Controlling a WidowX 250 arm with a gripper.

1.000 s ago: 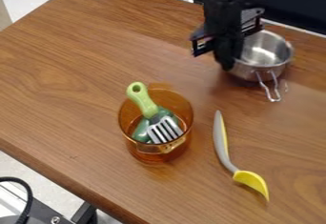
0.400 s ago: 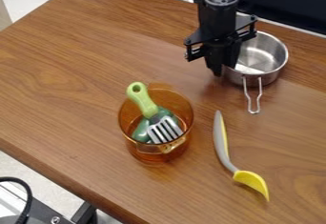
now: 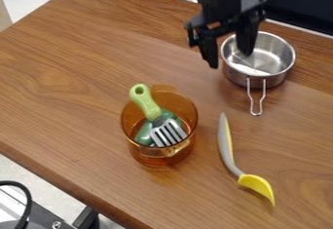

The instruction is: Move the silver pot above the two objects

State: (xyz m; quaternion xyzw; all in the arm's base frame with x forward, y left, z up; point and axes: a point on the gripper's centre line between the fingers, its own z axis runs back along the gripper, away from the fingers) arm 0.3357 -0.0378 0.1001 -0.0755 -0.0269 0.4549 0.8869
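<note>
On a wood-grain table [image 3: 84, 77], a silver saucepan [image 3: 265, 61] sits upright at two o'clock, its wire handle [image 3: 255, 113] pointing to six. Near the middle stands a see-through amber cup [image 3: 159, 157] holding a green-handled utensil [image 3: 144, 101] with a slotted metal head. A grey-and-yellow spoon [image 3: 226, 143] lies between four and five o'clock, yellow end lowest.

The black gripper [image 3: 230, 60] is at the saucepan's ten o'clock side, its two fingers spread: one outside the wall, the other over the bowl. Nothing appears clamped between them.

The saucepan already lies beyond cup and spoon, so the step looks like either final placement or letting go; which, I cannot tell. If letting go, rise straight up with fingers wide, so the inner one does not hook the rim. If another nudge towards eleven o'clock is wanted, straddle the wall squarely, close gently and slide level, keeping the handle clear of the spoon.
</note>
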